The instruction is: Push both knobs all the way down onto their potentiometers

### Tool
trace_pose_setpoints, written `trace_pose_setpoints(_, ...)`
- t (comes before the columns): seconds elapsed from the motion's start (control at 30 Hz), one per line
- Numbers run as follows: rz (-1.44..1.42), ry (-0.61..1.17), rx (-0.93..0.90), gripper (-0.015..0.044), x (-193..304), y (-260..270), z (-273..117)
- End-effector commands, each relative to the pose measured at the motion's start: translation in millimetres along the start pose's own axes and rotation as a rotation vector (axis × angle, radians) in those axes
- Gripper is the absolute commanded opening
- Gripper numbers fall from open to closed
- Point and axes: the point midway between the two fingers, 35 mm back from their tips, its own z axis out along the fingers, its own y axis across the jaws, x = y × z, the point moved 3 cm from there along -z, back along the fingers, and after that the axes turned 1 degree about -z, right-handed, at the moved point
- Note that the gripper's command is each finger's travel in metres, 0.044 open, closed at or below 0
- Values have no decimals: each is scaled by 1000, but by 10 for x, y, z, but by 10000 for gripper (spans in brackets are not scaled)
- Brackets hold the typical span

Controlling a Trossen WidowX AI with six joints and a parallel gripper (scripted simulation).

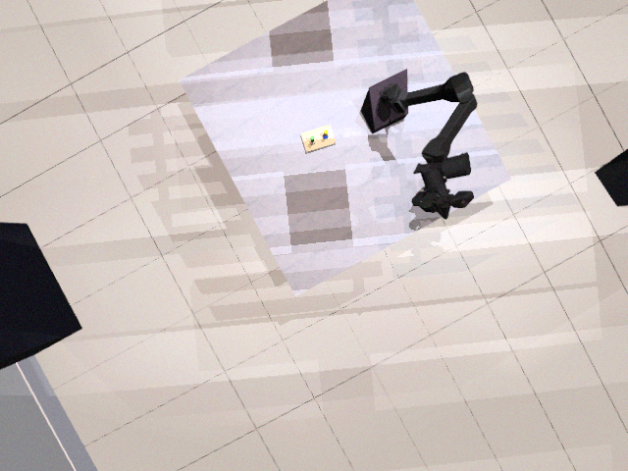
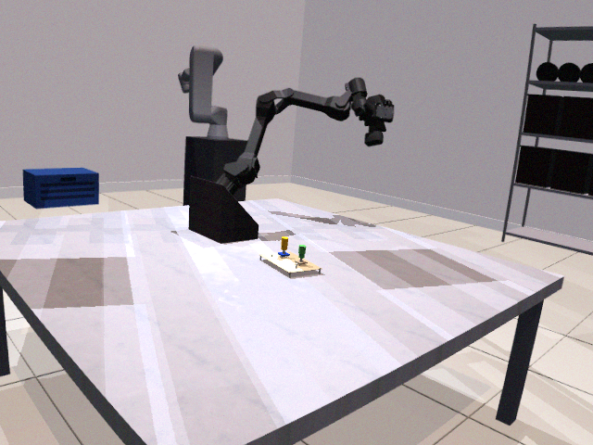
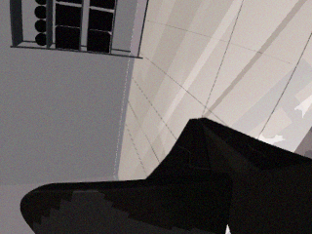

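The tan circuit board (image 1: 323,144) (image 2: 288,267) stands on short legs on the table. A yellow knob (image 1: 325,131) (image 2: 284,242) stands upright above the blue potentiometer (image 2: 283,254). A green knob (image 1: 312,137) (image 2: 302,250) stands above a brownish potentiometer (image 2: 301,261). In the exterior view a short gap with shaft shows under each knob. My gripper (image 1: 444,213) (image 3: 197,127) is shut and empty, its fingers together in the wrist view. It is high up and well away from the board, out to the side of my arm's base. The wrist view does not show the board.
The black arm base (image 1: 388,103) (image 2: 220,215) stands on the marble table (image 2: 287,335) behind the board. A grey arm on a black pedestal (image 2: 215,167), a blue cabinet (image 2: 62,187) and a shelf rack (image 2: 558,86) (image 3: 83,50) stand off the table. Shadow bands cross the table top.
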Motion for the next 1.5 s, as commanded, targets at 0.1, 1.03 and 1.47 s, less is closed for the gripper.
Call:
trace_pose_setpoints(0.1,16,-116,93,0,-314,-446,-78)
trace_pose_setpoints(1.03,3,-341,879,0,-1199,-3031,-1915)
trace_pose_setpoints(1.47,193,-151,1203,0,-552,-3970,-3364)
